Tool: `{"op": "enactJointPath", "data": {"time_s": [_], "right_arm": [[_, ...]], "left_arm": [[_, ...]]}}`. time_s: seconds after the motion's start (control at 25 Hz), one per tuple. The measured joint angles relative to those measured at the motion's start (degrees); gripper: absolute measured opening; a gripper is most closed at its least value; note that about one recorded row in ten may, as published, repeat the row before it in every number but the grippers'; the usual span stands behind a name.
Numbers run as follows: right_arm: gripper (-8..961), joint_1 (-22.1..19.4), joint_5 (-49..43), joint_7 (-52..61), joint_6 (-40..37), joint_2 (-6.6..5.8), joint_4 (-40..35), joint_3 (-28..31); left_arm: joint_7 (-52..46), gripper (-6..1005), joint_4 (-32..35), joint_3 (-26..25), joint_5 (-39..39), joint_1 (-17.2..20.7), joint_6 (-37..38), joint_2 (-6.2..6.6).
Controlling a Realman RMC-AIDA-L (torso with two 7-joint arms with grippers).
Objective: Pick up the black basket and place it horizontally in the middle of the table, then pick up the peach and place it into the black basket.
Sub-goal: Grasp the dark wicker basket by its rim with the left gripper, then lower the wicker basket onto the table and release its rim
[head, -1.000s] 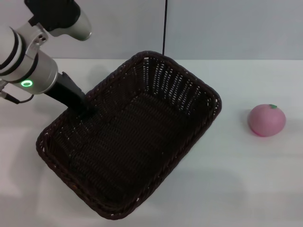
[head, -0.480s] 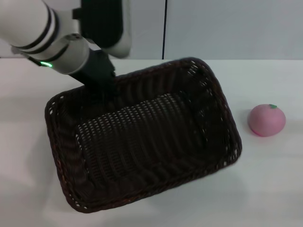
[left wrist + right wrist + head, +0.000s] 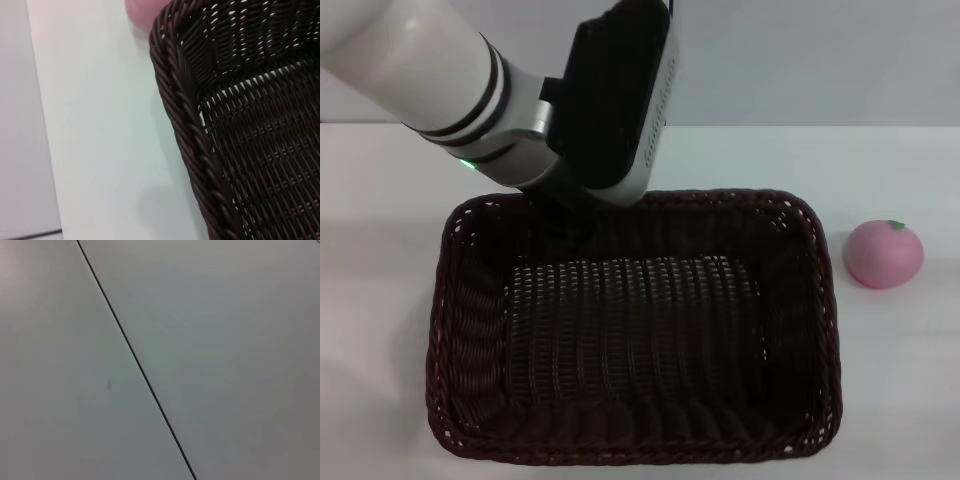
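Note:
The black basket [image 3: 632,446] lies lengthwise across the middle of the white table [image 3: 905,385], open side up and empty. My left gripper [image 3: 563,204] comes down from the upper left and is shut on the basket's far rim near its left end; the wrist housing hides most of the fingers. The pink peach [image 3: 884,254] sits on the table just right of the basket, apart from it. The left wrist view shows the braided rim [image 3: 191,131] and a sliver of the peach [image 3: 142,9]. My right gripper is out of view.
Bare tabletop [image 3: 100,130] runs beside the basket. A grey wall with a thin dark seam [image 3: 135,357] stands behind the table. White tabletop shows to the left of the basket and to the right around the peach.
My left gripper has swung right along the far side, turning the basket from a diagonal lie to level across the table. The peach has not moved.

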Motion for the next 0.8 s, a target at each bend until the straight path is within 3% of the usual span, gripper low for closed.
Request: {"op": "enactJointPath", "data": {"time_s": [0.2, 0.8], "right_arm": [[717, -0.05, -0.18, 0.01, 0.56, 0.07, 0.03, -0.06], [717, -0.02, -0.43, 0.01, 1.52, 0.03, -0.08, -0.59]], "left_arm": [[-0.09, 222, 0.46, 0.73, -0.75, 0.33, -0.35, 0.0], [-5.32, 351, 0.88, 1.18, -1.73, 3.01, -5.82, 0.24]]}}
